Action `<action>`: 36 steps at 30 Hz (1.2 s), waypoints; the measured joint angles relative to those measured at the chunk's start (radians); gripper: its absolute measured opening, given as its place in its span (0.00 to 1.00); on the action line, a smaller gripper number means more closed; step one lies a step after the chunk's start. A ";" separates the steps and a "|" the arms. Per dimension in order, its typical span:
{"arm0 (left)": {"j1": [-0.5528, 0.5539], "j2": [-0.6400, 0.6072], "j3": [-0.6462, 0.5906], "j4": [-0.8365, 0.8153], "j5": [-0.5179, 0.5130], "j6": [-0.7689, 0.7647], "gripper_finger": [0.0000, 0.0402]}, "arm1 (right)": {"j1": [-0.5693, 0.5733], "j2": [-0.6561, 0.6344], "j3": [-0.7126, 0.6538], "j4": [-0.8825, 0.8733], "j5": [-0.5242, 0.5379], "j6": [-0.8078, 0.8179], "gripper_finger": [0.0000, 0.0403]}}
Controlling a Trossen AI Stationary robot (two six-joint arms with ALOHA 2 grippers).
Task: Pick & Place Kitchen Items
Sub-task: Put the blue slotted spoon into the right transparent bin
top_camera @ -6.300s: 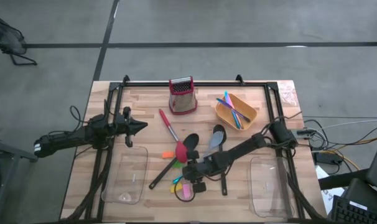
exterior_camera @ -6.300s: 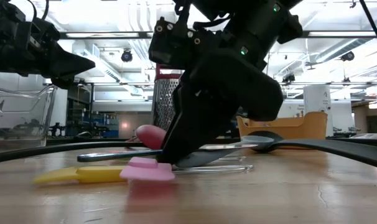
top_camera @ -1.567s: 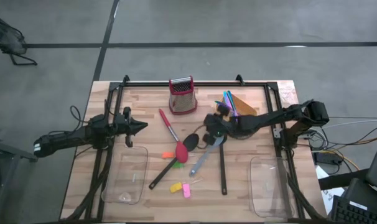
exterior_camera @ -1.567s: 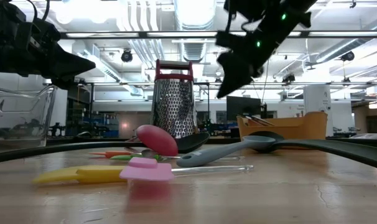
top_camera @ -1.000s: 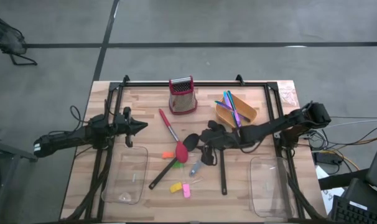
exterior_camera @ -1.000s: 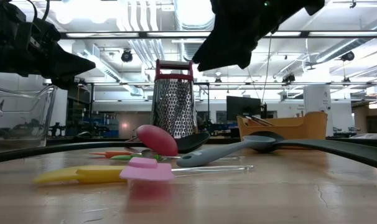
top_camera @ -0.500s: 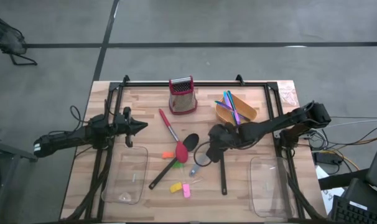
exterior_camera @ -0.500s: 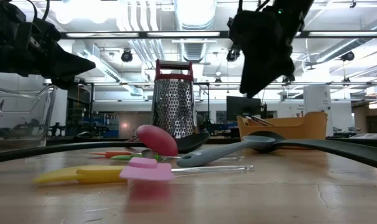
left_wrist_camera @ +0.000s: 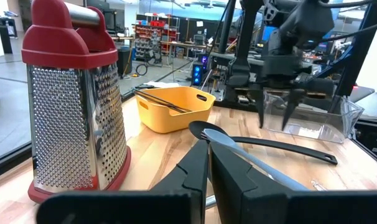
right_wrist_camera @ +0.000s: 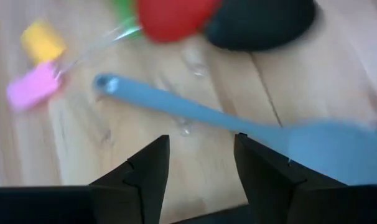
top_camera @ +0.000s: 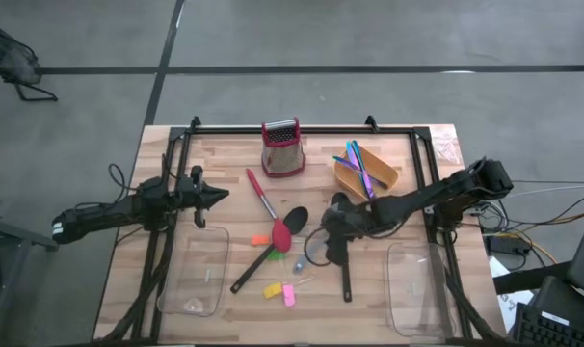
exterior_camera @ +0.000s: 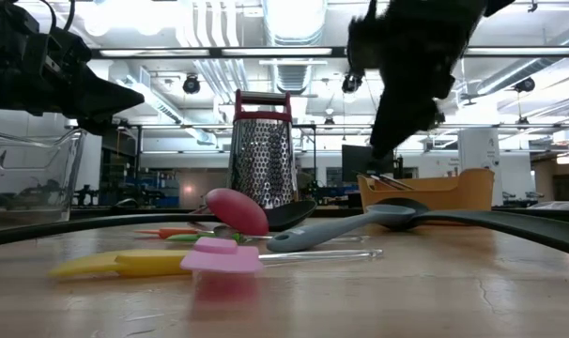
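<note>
Grey-blue spoon, long slim handle, rounded bowl, head resting on black spoon, right end effector spread above it

A large robotics lab or workshop, not a home kitchen. The wooden counter stands on a bare grey concrete floor, and beyond it an open hall shows strip lights and exposed ducts overhead. Shelving racks, lit equipment and cables fill the background.
</note>
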 joint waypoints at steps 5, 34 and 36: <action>0.000 0.000 0.000 0.000 0.000 0.000 0.06 | 0.005 0.009 -0.001 0.046 0.005 -0.303 0.41; 0.000 0.000 0.000 0.000 0.000 0.000 0.06 | -0.019 0.264 0.046 0.073 0.102 -0.638 0.36; 0.000 0.000 0.000 0.000 0.000 0.000 0.06 | -0.019 0.279 0.057 0.074 0.102 -0.656 0.34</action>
